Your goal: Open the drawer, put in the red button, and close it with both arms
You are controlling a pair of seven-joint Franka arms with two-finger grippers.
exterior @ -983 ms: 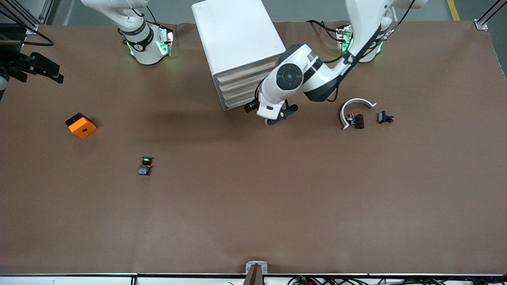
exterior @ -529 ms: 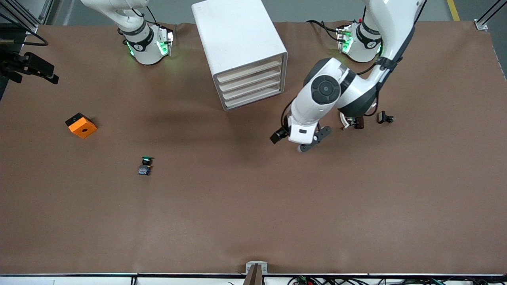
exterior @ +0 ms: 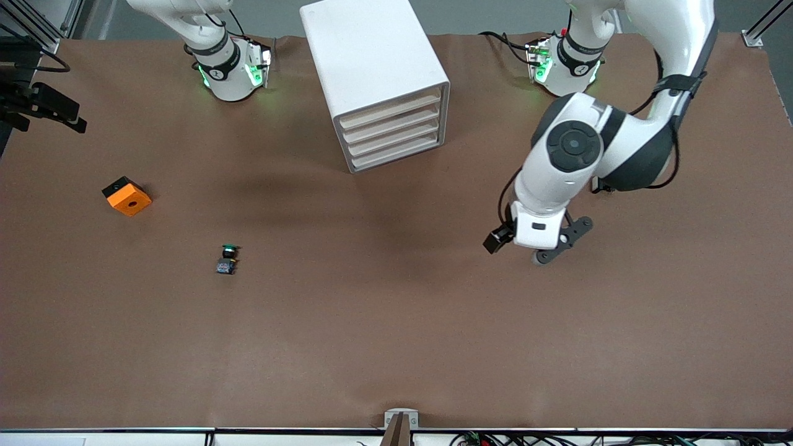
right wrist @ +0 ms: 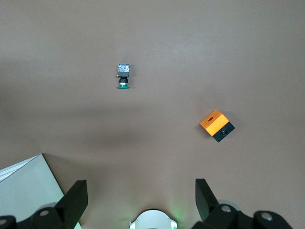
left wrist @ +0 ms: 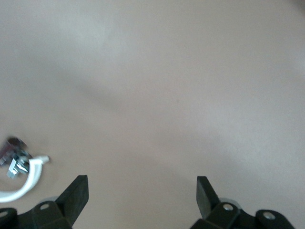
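The white drawer cabinet (exterior: 378,80) stands between the arm bases with all its drawers shut. The red button (left wrist: 13,153) shows only in the left wrist view, beside a white curved piece (left wrist: 26,183). In the front view the left arm hides both. My left gripper (exterior: 548,251) is open and empty over bare table mat, and its fingers also show in its wrist view (left wrist: 141,193). My right gripper (right wrist: 141,200) is open and empty, held high above its own base and at the left edge of the front view. The green-capped button (exterior: 228,259) lies toward the right arm's end.
An orange and black box (exterior: 126,196) lies toward the right arm's end of the table and also shows in the right wrist view (right wrist: 217,125), as does the green-capped button (right wrist: 123,76). A cabinet corner (right wrist: 24,191) shows there too.
The left arm has swung away from the cabinet front toward its own end of the table and nearer the front camera. It now covers the white curved piece. The right arm waits.
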